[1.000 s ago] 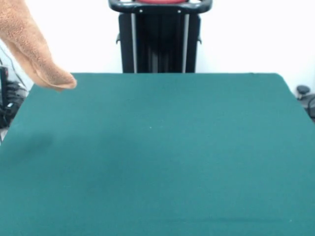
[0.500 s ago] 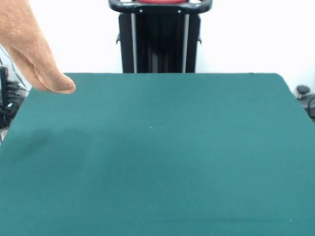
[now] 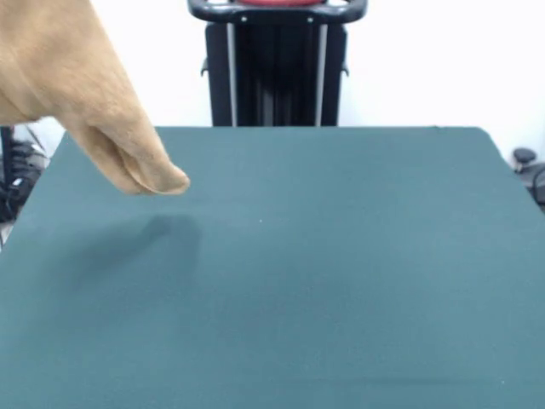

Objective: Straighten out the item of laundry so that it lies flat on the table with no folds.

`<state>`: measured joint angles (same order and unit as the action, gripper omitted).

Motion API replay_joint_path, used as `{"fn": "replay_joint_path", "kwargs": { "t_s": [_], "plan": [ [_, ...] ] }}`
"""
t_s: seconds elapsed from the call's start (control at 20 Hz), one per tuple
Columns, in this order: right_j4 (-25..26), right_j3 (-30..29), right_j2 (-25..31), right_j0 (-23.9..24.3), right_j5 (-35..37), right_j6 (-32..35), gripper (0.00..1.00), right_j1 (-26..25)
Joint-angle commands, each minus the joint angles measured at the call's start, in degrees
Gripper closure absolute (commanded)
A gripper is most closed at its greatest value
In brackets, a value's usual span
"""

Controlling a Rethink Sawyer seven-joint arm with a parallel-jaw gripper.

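Observation:
The item of laundry (image 3: 77, 94), a light orange-tan terry towel, hangs in the air at the upper left of the front view. It droops in folds to a point above the left part of the table (image 3: 324, 273), and casts a shadow on the green cloth below. Its upper part runs out of the picture at the top left, so what holds it is hidden. The gripper does not show in this view.
The robot's black pedestal (image 3: 277, 64) stands behind the far edge of the table. Dark equipment (image 3: 17, 175) sits off the table's left side, and a small dark object (image 3: 526, 158) lies past the right corner.
The hanging towel has swung in over the table, toward the right and lower in the picture. Its shadow on the cloth has grown darker and moved right.

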<state>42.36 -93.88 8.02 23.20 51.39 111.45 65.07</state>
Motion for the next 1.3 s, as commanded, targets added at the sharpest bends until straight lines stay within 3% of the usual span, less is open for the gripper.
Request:
{"fn": "replay_joint_path", "kwargs": {
  "t_s": [0.05,0.5,0.85,1.3],
  "plan": [
    [5.8,-2.7,-5.8,-9.2,-2.8,26.1,1.0,-8.2],
    [7.3,1.1,-12.1,-21.0,-1.9,38.9,1.0,-15.8],
    [4.3,3.3,-15.0,-27.8,2.6,42.7,1.0,-18.2],
    [0.3,8.6,-18.2,-36.1,7.7,50.5,1.0,-25.0]
  ]
}}
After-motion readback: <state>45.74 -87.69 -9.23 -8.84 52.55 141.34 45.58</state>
